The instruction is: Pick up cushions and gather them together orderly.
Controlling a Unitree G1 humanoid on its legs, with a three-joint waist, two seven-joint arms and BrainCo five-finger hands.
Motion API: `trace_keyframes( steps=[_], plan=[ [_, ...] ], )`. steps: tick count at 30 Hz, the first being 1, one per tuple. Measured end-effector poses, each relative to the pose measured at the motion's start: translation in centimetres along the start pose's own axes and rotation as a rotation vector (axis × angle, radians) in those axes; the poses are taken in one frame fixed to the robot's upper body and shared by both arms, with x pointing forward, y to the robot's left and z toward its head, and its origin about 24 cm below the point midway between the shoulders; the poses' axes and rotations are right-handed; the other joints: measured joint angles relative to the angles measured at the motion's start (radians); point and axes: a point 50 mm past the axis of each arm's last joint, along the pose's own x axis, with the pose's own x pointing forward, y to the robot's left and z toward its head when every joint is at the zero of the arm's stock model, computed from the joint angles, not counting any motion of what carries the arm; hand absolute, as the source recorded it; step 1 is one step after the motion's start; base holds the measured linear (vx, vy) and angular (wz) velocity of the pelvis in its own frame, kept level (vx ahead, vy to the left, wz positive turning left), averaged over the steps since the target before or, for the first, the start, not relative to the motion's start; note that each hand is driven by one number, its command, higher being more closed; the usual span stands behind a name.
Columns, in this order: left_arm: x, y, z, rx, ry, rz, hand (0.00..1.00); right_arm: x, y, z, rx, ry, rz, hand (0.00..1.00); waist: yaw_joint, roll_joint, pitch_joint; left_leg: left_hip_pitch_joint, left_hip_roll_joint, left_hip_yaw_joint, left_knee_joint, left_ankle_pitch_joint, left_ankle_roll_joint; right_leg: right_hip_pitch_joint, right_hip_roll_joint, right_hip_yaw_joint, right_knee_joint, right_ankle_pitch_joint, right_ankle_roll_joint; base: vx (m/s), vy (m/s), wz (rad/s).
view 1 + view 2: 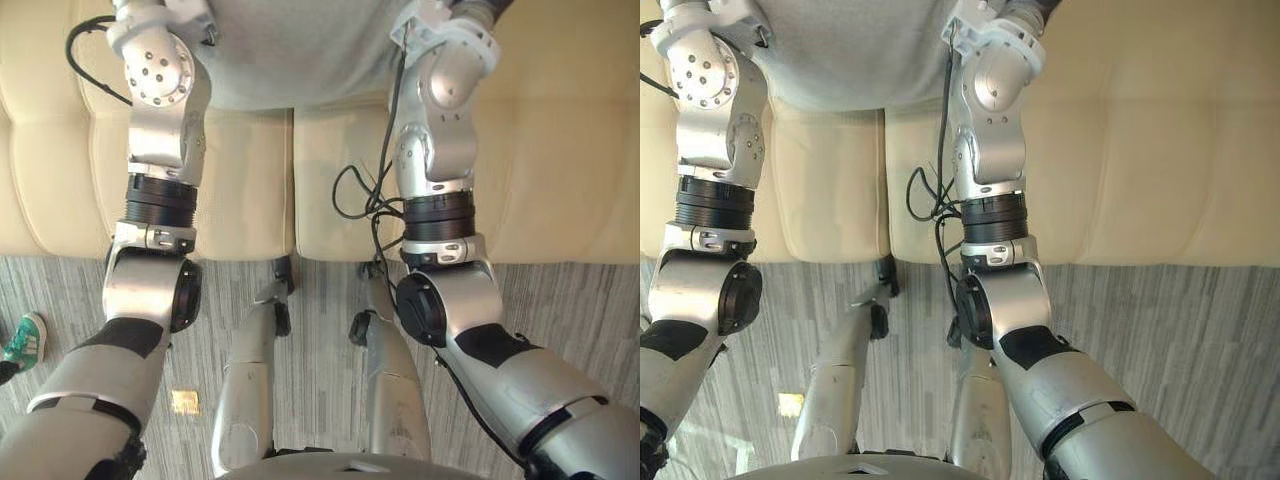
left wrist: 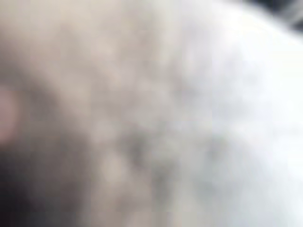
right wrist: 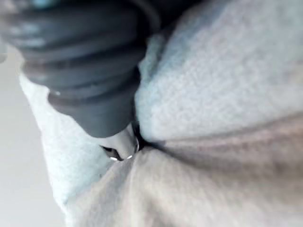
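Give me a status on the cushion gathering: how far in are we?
Done: little by the look of it, with a single cushion in play. In hand: both arms reach to a grey cushion over the cream sofa. The right hand is pressed into its fabric with the fingers buried, so a grip can't be confirmed. Left: lifting it and lining it up with the rest.

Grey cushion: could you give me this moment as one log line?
object: grey cushion | position: between the arms, over cream sofa | right hand: dug into cushion fabric | lifted: cannot tell
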Motion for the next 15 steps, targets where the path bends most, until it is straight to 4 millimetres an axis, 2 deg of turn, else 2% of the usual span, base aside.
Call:
trace_keyframes(
  steps=[5, 11, 15],
  plan=[
    [0.4, 1.0, 0.2, -0.015, 0.002, 0.055, 0.0, 0.0, 0.5, 1.2, 0.047, -0.047, 0.04, 0.0, -0.002, 0.0, 0.025, -0.019, 0.006, -0.004, -0.002, 0.005, -0.008, -0.019, 0.005, 0.0, 0.001, 0.0, 0.0, -0.01, 0.001, 0.01],
    [1.0, 2.1, 0.5, -0.001, -0.002, 0.108, 0.0, -0.3, -0.4, 0.5, 0.026, -0.033, 0.029, 0.0, -0.008, 0.0, 0.024, -0.021, 0.013, -0.002, -0.013, 0.011, -0.014, -0.027, 0.011, 0.003, 0.003, -0.001, 0.001, 0.0, 0.0, 0.0],
    [2.1, 3.7, 1.4, 0.103, -0.043, 0.094, 0.0, 0.4, -1.2, 0.0, -0.008, -0.018, 0.032, 0.0, -0.009, -0.001, 0.025, -0.022, 0.03, -0.002, 0.004, 0.011, -0.015, -0.022, 0.025, 0.006, 0.009, 0.0, 0.001, -0.01, -0.005, -0.04]
  ],
)
